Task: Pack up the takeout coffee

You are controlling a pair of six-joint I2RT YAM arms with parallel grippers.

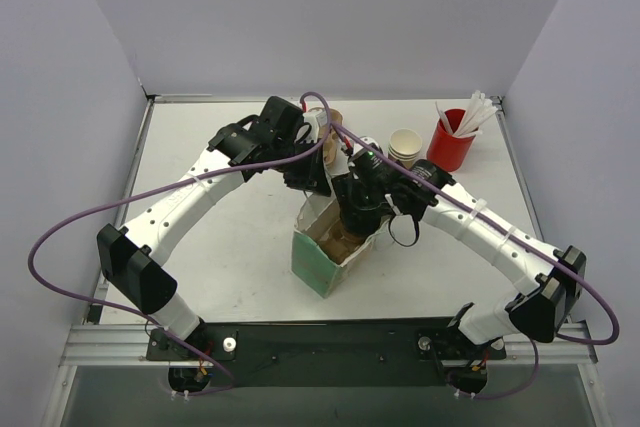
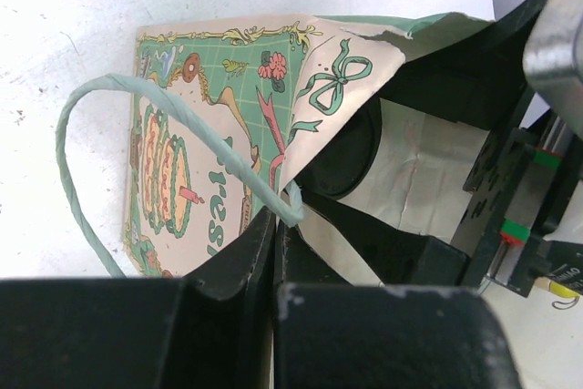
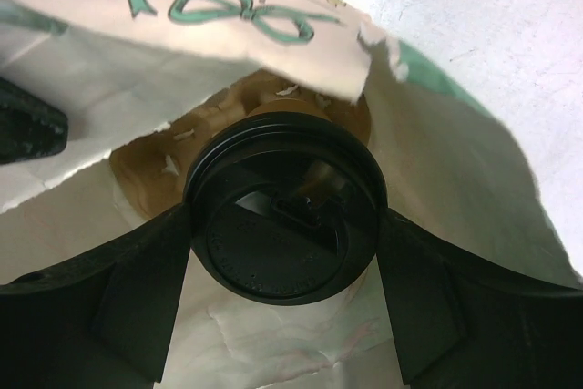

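A green printed paper bag [image 1: 322, 259] stands open in the middle of the table. My left gripper [image 2: 276, 225] is shut on the bag's rim [image 2: 290, 138], right beside its pale green twisted handle [image 2: 137, 102], and holds that wall upright. The takeout coffee [image 3: 284, 216], a brown cup under a round black lid, hangs inside the bag's mouth. My right gripper [image 3: 283, 230] is shut on it, one finger pressed against each side of the lid. In the left wrist view the black lid [image 2: 344, 154] shows its round face inside the bag, partly hidden by the bag's wall. From above, the right gripper [image 1: 356, 215] hides the cup.
A red cup with white sticks [image 1: 452, 139] stands at the back right, with a stack of lidless tan cups [image 1: 405, 145] to its left. A brown molded cup [image 1: 334, 123] carrier sits behind the left wrist. Pale walls close in the table [image 1: 230, 247] on three sides.
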